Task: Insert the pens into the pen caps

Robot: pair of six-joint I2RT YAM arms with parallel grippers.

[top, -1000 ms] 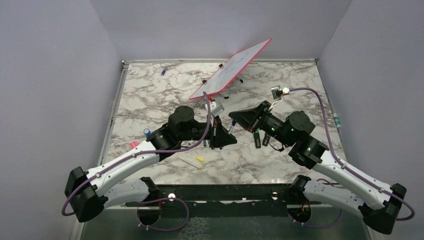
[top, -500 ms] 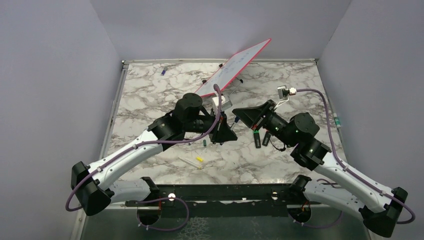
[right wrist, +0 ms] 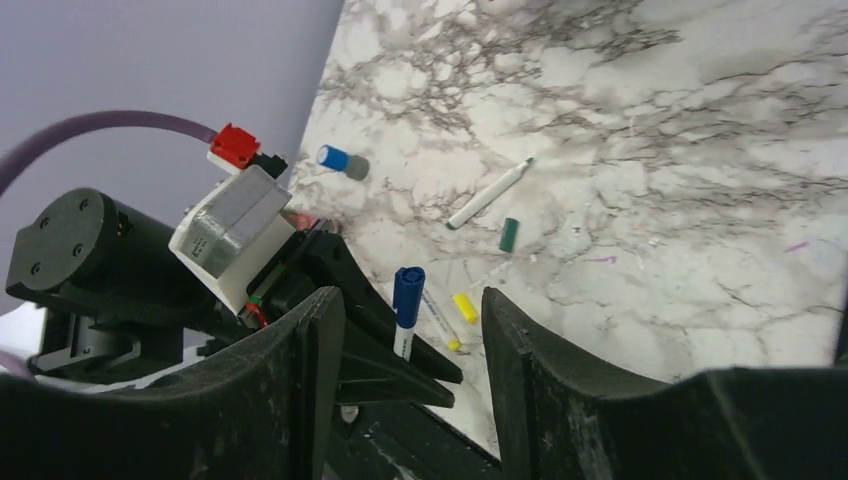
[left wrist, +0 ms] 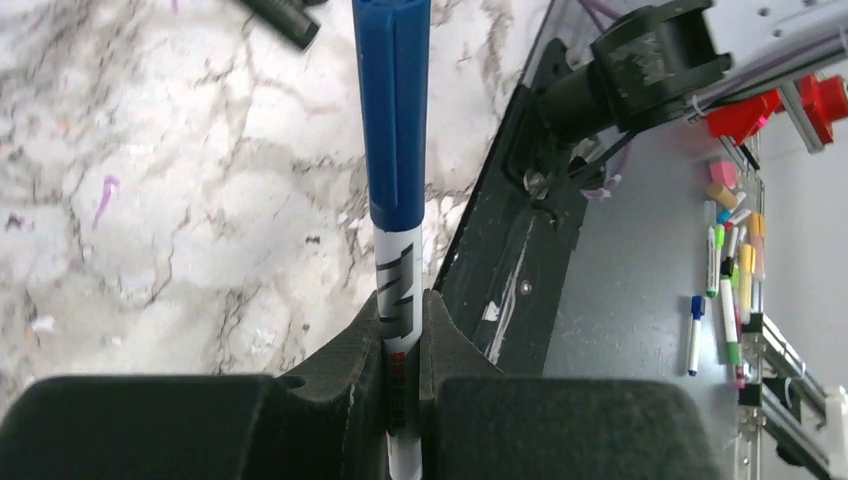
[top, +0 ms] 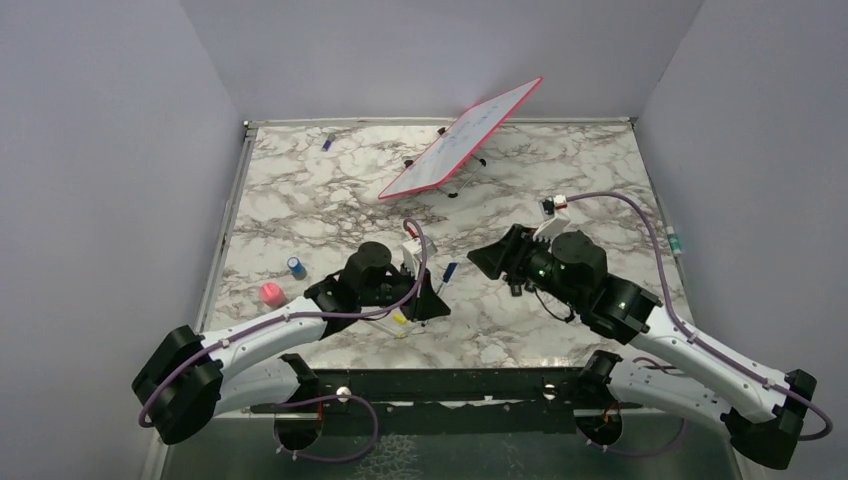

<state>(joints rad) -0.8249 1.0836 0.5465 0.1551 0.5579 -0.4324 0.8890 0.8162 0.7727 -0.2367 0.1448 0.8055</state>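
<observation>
My left gripper [left wrist: 402, 325] is shut on a thin white-barrelled pen [left wrist: 398, 280] that wears a dark blue pen cap [left wrist: 392, 100]. In the top view this pen [top: 450, 271] sticks out of the left gripper [top: 432, 298] near the table's middle front. My right gripper [right wrist: 412, 340] stands open and holds nothing, a short way right of the pen in the top view [top: 487, 262]. Through its gap the right wrist view shows the capped pen [right wrist: 406, 300]. Loose on the marble lie a green-tipped white pen [right wrist: 490, 195], a green cap [right wrist: 509, 235], a yellow cap [right wrist: 465, 307] and a yellow-ended pen [right wrist: 438, 318].
A red-rimmed whiteboard [top: 460, 140] leans at the back middle. A blue cylinder [top: 296, 266] and a pink object [top: 270, 293] sit at the left front. A small purple piece [top: 327, 143] lies at the back left. The table's dark front rail [top: 450, 385] runs below the arms.
The right gripper has opened and let go of the blue-capped pen. The left arm has drawn back toward the near edge with the pen still clamped.
</observation>
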